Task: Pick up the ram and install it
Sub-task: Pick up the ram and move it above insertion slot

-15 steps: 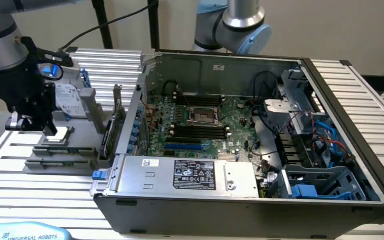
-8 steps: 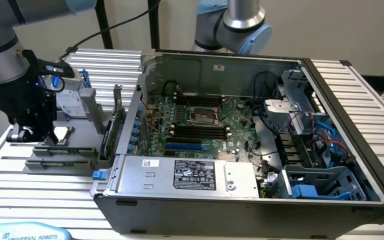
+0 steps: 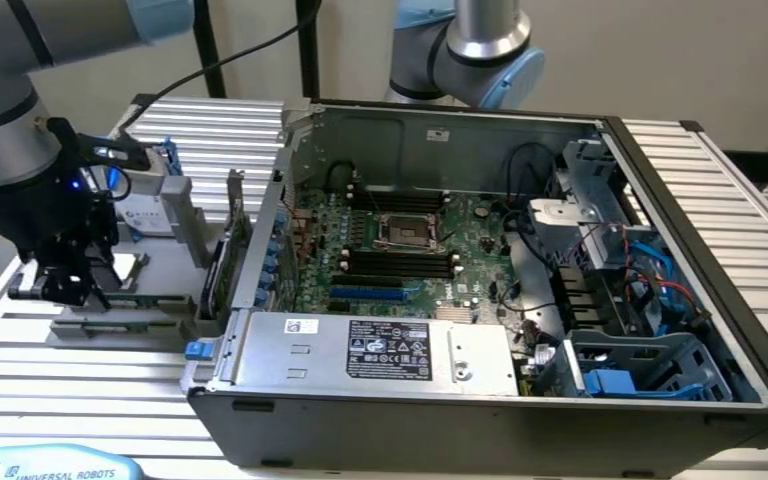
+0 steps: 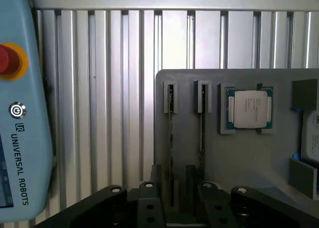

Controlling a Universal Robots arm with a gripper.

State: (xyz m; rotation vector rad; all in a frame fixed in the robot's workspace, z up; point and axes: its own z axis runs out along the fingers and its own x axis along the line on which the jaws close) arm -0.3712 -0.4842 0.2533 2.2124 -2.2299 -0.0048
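The claw [image 4: 173, 177] hangs low over the grey tray [image 4: 249, 158] on the slatted table [image 4: 99, 88]. Its fingers are apart, and the ram stick [image 4: 170, 133] stands on edge between them. A second stick [image 4: 202, 133] stands just beside it, then a square processor chip [image 4: 248, 109]. A blue control tablet [image 4: 20, 138] lies near. The open computer case [image 3: 491, 400] sits towards the exterior view's right. The claw's body hides the sticks' near ends.
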